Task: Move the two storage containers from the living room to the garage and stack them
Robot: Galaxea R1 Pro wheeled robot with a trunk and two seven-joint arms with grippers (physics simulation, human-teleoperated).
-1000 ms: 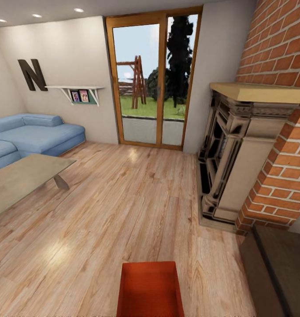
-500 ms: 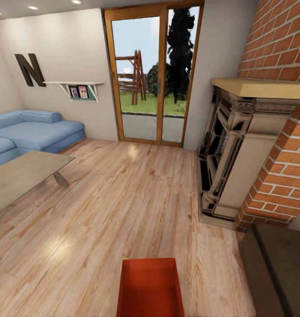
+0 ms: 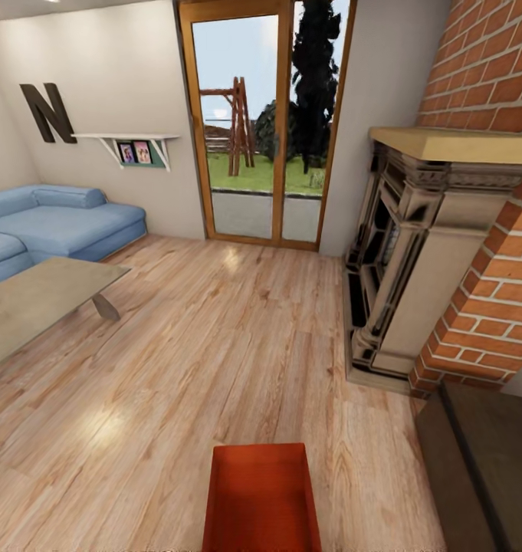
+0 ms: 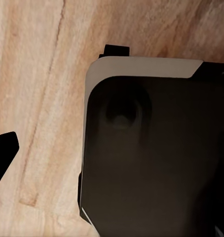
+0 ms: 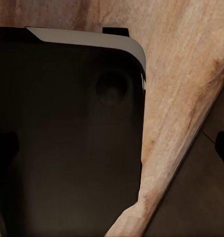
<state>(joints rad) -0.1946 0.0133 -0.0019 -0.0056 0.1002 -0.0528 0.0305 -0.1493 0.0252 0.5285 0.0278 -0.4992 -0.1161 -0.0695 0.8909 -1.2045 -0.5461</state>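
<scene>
Gripper state is not possible to tell for either arm: in the left wrist view a dark fingertip (image 4: 3, 148) enters at the edge over the wood floor (image 4: 38, 74), and in the right wrist view a small dark tip (image 5: 223, 145) is visible at the edge, but the jaws themselves are not clear. Both wrist views look down on a large dark rounded body with a pale rim (image 4: 151, 158), which seems a part of the robot, with light wood planks beside it. In the head view, one orange-red storage container (image 3: 261, 498) is at the bottom centre, open side up, cut by the lower edge of the picture; what supports it cannot be seen. Around it is the living room, with a light wood plank floor (image 3: 215, 337). At the left stand a blue sofa (image 3: 54, 226) and a low grey table (image 3: 38, 303). A dark letter N (image 3: 47, 112) and a white shelf (image 3: 126, 142) are on the wall. Straight ahead is a glass door with a wood frame (image 3: 261, 123). At the right is the brick-and-stone fireplace (image 3: 437, 253), and near it a long dark cabinet (image 3: 483, 460).
</scene>
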